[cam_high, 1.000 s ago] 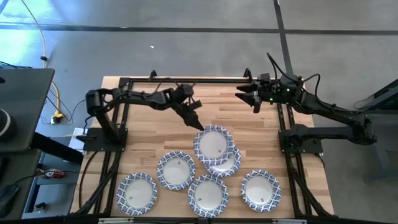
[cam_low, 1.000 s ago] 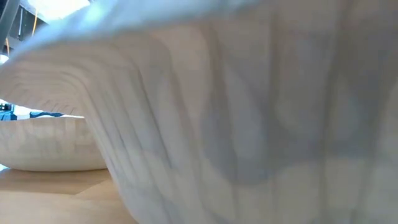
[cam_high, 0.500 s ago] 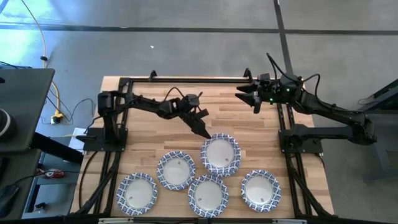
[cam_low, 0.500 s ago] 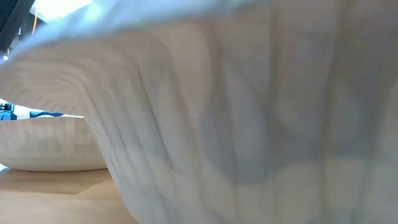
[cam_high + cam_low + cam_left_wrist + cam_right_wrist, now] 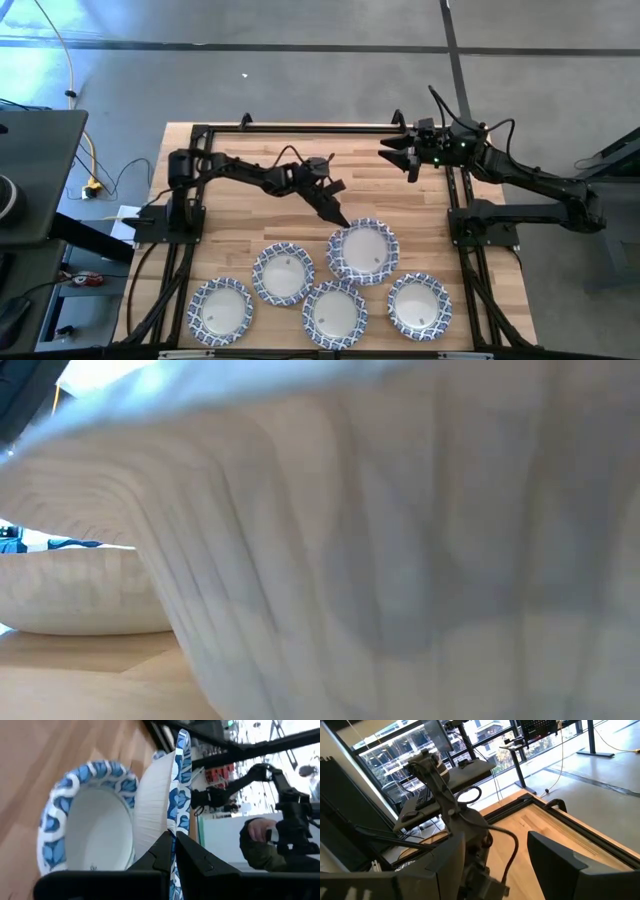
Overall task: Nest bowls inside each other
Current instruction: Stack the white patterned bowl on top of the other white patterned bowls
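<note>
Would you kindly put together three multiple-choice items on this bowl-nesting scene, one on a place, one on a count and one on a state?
1. Where is the right gripper?
A. Over the front row of bowls
B. At the table's far edge, away from the bowls
C. Inside a bowl

2. How many bowls or bowl stacks does the high view show on the table?
A. Three
B. Seven
C. Five

3. What is the left gripper doing?
A. Pinching the rim of a bowl
B. Hanging open above bare wood
C. Resting shut on the table frame

Answers:
1 B: it waits open by the far frame, clear of every bowl.
2 C: four in front, plus the one at the left gripper.
3 A: the left wrist view shows both fingers closed on the blue-patterned rim.
</note>
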Available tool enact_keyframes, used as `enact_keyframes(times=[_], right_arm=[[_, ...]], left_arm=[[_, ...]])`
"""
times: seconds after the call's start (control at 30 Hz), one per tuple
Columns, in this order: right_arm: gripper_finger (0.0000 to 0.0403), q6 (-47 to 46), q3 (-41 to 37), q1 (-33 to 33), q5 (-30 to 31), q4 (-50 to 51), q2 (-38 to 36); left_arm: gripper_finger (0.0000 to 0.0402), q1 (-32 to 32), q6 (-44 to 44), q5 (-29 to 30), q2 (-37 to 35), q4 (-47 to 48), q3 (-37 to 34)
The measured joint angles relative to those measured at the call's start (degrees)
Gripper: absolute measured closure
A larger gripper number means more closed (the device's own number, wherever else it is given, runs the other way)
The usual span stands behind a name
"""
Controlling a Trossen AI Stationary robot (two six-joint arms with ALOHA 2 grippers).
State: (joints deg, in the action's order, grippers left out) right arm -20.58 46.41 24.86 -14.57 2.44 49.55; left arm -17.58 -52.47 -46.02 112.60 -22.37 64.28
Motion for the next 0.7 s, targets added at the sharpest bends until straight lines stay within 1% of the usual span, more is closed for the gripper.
enact_keyframes(times=[0.1, 0.27, 0.47, 0.6, 0.7], right_arm=[[0.0197, -0.19, 0.00, -0.04, -0.22, 0.38, 0.01], [0.0197, -0.32, 0.00, -0.04, -0.68, 1.45, 0.01], [0.0197, -0.02, 0.00, -0.05, -0.87, 1.64, 0.00], [0.0197, -0.06, 0.00, -0.04, -1.05, 1.62, 0.00], [0.0197, -0.22, 0.00, -0.07, -2.04, 1.62, -0.01]], left_arm=[[0.0392, 0.19, 0.14, -0.97, 0.73, 1.24, 0.18], [0.0392, 0.16, 3.19, -0.65, 1.11, 6.84, 0.26], [0.0391, 0.21, 4.07, 0.76, 1.09, 7.30, 0.26], [0.0370, 0.21, 5.07, 1.35, 1.09, 7.58, 0.26], [0.0339, 0.10, 5.75, 1.62, 1.09, 7.58, 0.26]])
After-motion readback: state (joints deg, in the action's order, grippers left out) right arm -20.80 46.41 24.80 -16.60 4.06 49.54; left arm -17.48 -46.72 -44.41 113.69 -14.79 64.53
